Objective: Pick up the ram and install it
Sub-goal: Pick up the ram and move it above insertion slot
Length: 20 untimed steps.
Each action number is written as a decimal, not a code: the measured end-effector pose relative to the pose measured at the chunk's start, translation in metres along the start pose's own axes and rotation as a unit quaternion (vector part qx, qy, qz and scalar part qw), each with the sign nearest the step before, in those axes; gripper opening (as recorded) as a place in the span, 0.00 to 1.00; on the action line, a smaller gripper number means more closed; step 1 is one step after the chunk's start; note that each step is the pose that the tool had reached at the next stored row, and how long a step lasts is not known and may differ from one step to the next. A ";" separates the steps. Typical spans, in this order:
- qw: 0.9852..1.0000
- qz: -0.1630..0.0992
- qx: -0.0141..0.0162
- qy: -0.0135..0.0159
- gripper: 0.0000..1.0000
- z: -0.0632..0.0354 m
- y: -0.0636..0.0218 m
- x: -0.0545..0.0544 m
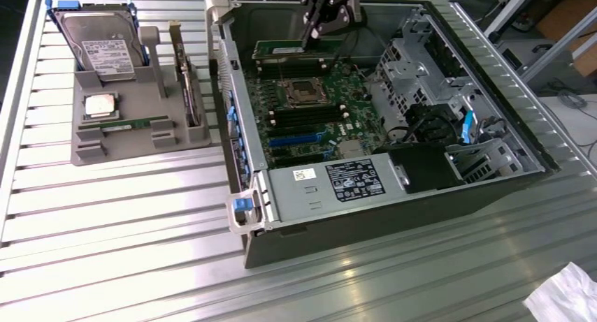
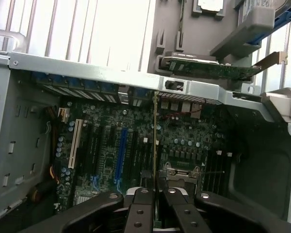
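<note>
My gripper (image 1: 314, 34) reaches down into the open computer case (image 1: 245, 196) at its far end. It is shut on the ram (image 1: 279, 50), a thin green stick held level just above the black memory slots (image 1: 291, 68) beside the processor socket (image 1: 304, 91). In the wrist view the gripper (image 2: 156, 191) pinches the ram (image 2: 155, 131) edge-on, so it shows as a thin line over the motherboard (image 2: 111, 145). A second stick like it (image 1: 119, 126) lies in the grey holder (image 1: 131, 151) at the exterior view's left.
The grey holder also carries a hard drive (image 1: 108, 46), a square silver processor chip (image 1: 101, 105) and an upright expansion card (image 1: 191, 91). Inside the case, a power supply (image 1: 340, 182) and drive cages (image 1: 420, 56) stand near the board. A ribbed metal table (image 1: 121, 224) lies underneath.
</note>
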<state>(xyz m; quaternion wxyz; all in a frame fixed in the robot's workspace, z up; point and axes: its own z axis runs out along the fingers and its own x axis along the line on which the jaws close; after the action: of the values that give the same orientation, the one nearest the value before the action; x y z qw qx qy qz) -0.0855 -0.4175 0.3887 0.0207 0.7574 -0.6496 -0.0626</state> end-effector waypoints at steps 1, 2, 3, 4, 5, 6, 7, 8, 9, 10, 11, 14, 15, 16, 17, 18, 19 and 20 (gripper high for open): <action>1.000 0.000 0.000 0.000 0.13 -0.0002 -0.0015 0.000; 1.000 0.000 -0.001 0.000 0.13 -0.0004 -0.0033 0.000; 1.000 0.000 -0.002 0.000 0.13 -0.0007 -0.0057 0.001; 1.000 0.000 -0.002 0.000 0.13 -0.0009 -0.0075 0.001; 1.000 0.000 -0.003 0.000 0.13 -0.0012 -0.0094 0.001; 1.000 0.000 -0.003 0.000 0.13 -0.0014 -0.0111 0.002; 1.000 0.000 -0.003 0.000 0.13 -0.0016 -0.0124 0.002; 1.000 0.000 -0.004 -0.001 0.13 -0.0017 -0.0134 0.002; 1.000 0.000 -0.004 -0.001 0.13 -0.0019 -0.0154 0.002; 1.000 0.000 -0.005 -0.001 0.13 -0.0022 -0.0178 0.003; 1.000 0.000 -0.005 -0.001 0.13 -0.0023 -0.0188 0.003; 1.000 0.000 -0.006 -0.001 0.13 -0.0027 -0.0220 0.003; 1.000 0.000 -0.006 -0.001 0.13 -0.0030 -0.0240 0.004; 1.000 0.000 -0.007 -0.001 0.13 -0.0031 -0.0253 0.004; 1.000 0.000 -0.007 -0.001 0.13 -0.0033 -0.0267 0.004; 1.000 0.000 -0.007 -0.001 0.13 -0.0035 -0.0283 0.004; 1.000 0.000 -0.008 -0.001 0.13 -0.0037 -0.0295 0.004; 1.000 0.000 -0.008 -0.001 0.13 -0.0038 -0.0302 0.005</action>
<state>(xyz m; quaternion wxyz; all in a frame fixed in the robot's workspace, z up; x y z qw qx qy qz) -0.0547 -0.4175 0.3887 0.0260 0.7568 -0.6495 -0.0687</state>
